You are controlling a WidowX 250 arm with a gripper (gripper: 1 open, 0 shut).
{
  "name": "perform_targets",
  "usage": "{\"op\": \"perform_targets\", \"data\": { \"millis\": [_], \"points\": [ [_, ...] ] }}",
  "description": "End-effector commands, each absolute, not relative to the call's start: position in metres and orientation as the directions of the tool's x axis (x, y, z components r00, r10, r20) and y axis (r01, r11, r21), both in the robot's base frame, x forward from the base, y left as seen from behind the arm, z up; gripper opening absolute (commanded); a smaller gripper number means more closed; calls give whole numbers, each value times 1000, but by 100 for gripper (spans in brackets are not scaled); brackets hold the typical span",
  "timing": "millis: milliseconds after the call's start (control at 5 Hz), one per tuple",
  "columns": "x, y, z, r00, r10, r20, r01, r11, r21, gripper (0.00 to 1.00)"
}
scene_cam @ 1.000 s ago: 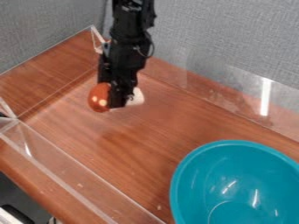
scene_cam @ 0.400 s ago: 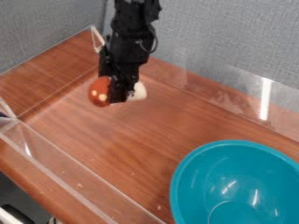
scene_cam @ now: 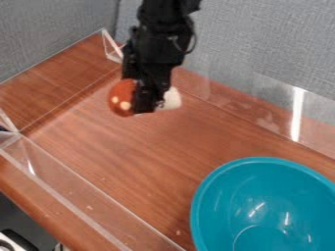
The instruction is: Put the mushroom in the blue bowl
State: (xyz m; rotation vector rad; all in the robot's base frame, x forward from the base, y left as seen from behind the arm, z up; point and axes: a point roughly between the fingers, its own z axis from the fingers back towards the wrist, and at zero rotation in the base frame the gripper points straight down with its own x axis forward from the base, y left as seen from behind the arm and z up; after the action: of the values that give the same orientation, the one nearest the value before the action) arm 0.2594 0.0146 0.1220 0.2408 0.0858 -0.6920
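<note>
The step in hand is the carry: the gripper (scene_cam: 139,96) is clenched on the mushroom (scene_cam: 127,97), with the orange-red cap facing the lower left of the view and the cream stem end showing at the right side of the fingers. The mushroom appears to hang clear of the table (scene_cam: 144,157), judging by the gap beneath it, in the upper left part of the view, close to the rear clear wall (scene_cam: 249,93). The blue bowl (scene_cam: 268,211) sits well apart from it at the lower right corner, upright, its deep inside empty and facing up. No part of the task's placement is done yet. The next move calls for travel across the table toward the lower right until the mushroom stands over the open mouth of the bowl, then a lowering and a release; the bowl is far wider than the mushroom, so alignment tolerance is judged generous, and the main risk is a drop short of the rim or a bounce on the glossy inside. The surface is a reddish-brown wood-grain tabletop, bare between the mushroom and the bowl. Clear plastic walls enclose it, with a front clear wall (scene_cam: 66,186) running along the lower left. Behind stands a grey textured backdrop (scene_cam: 262,39).
</note>
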Motion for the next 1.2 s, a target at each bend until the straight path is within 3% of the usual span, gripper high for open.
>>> {"op": "perform_targets", "data": {
  "millis": [0, 600, 1000],
  "points": [
    [248, -1, 143, 771, -627, -112, 634, 740, 223, 0],
    [235, -36, 160, 770, -633, -83, 631, 734, 251, 0],
    [227, -90, 151, 757, -651, -63, 645, 729, 230, 0]
  ]
}}
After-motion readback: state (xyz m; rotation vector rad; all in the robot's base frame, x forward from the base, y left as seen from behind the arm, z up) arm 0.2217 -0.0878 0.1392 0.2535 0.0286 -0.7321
